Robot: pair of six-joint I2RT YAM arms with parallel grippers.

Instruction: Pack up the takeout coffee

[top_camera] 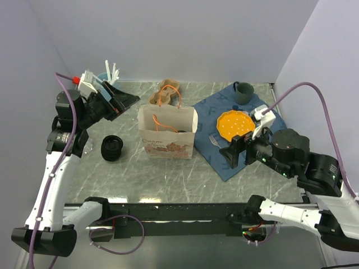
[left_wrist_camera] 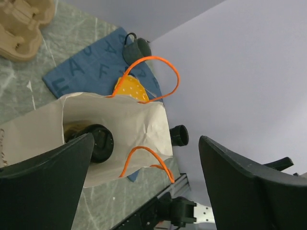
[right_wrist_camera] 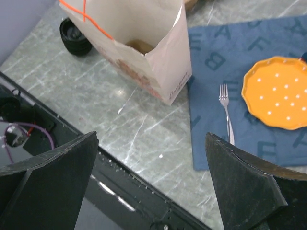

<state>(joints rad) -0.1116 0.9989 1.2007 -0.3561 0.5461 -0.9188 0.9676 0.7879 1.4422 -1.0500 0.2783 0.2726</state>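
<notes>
A white paper bag (top_camera: 167, 131) with orange handles stands open in the middle of the table. In the left wrist view a black round cup (left_wrist_camera: 98, 142), the takeout coffee, lies inside the bag (left_wrist_camera: 139, 124), partly hidden behind one finger. My left gripper (top_camera: 124, 101) hangs raised up and to the left of the bag, and it (left_wrist_camera: 144, 182) is open and empty. Over the table's right front, my right gripper (top_camera: 238, 150) is also open with nothing in it (right_wrist_camera: 151, 177). A second black ribbed round thing (top_camera: 112, 148) sits on the table left of the bag.
Right of the bag, a blue lettered cloth (top_camera: 221, 106) carries an orange plate (top_camera: 234, 124), a fork (top_camera: 214, 140) and a teal mug (top_camera: 243, 92). A brown cardboard carrier (top_camera: 168, 87) lies behind the bag. A light-blue cup of white sticks (top_camera: 109, 73) stands at the back left.
</notes>
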